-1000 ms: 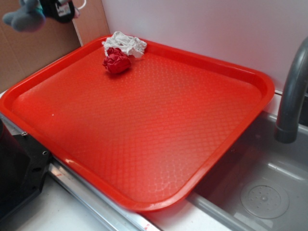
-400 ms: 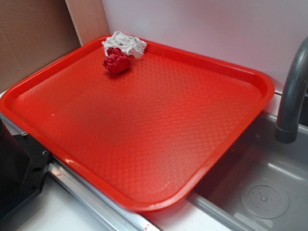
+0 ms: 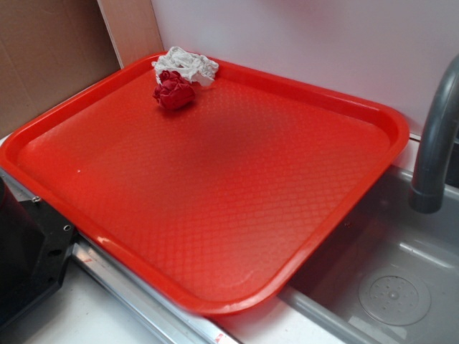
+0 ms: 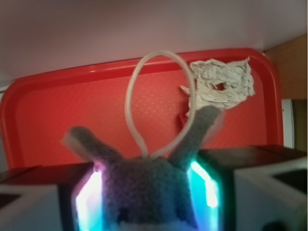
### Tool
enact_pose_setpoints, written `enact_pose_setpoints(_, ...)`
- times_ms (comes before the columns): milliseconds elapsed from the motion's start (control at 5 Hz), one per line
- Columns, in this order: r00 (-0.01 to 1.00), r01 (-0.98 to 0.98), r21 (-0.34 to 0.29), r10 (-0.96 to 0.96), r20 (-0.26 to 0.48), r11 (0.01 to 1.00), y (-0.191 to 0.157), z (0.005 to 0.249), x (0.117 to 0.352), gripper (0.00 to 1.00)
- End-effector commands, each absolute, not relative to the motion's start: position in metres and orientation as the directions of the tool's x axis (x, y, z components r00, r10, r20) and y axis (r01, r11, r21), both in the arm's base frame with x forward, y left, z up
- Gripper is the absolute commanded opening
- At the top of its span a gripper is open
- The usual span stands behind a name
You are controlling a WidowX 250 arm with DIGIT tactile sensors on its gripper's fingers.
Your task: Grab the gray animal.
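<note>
Grasp step looks done: your pincer (image 4: 147, 202) grips the gray animal (image 4: 144, 183), lifted clear above the tray (image 4: 57, 110). Next, just keep that grip firm.

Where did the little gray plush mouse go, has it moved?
Yes. It hung by the brown cardboard panel at the exterior view's upper left; it has left that view. The wrist view shows the small gray plush mouse clamped in the pincer.

We can read no words, numbers, labels or brand marks anywhere in either view. The red tray (image 3: 373, 115) carries only a moulded diamond texture, and the blurred wrist view may hide small print, though none shows.
</note>
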State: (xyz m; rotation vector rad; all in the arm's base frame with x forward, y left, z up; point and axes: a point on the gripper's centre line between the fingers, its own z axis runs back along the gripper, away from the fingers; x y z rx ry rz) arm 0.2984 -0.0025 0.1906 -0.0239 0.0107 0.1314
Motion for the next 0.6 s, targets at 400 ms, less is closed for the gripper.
enact_pose_setpoints(400,0.984,-0.116,0.006,0.114,0.137,0.993,-0.014,0.231,0.238,0.0)
